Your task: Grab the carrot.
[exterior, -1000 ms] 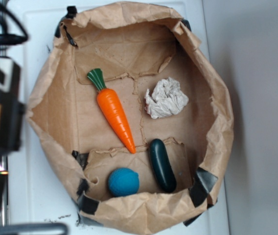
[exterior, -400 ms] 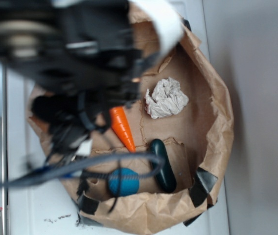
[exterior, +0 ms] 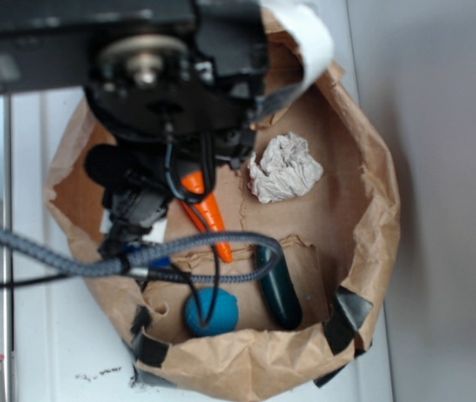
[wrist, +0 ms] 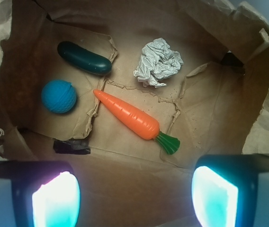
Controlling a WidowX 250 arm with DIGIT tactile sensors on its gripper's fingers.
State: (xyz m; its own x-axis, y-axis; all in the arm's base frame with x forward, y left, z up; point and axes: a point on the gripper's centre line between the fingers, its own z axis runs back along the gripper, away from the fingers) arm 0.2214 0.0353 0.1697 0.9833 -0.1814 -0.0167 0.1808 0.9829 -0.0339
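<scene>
The hand hangs open above the paper bag, its 2 fingers spread wide. The carrot lies on the bag's floor between blue ball and crumpled paper.

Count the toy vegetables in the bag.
2. The carrot lies mid-bag; the cucumber lies beyond its tip, beside the blue ball. None seems hidden.

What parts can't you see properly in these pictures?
- Carrot, exterior view: the leafy top and the upper end of the body are hidden behind the arm.
- Blue ball and cucumber, exterior view: crossed by the cable.
- Pincer, wrist view: only the two glowing fingers show; the bottom edge cuts them off.
</scene>
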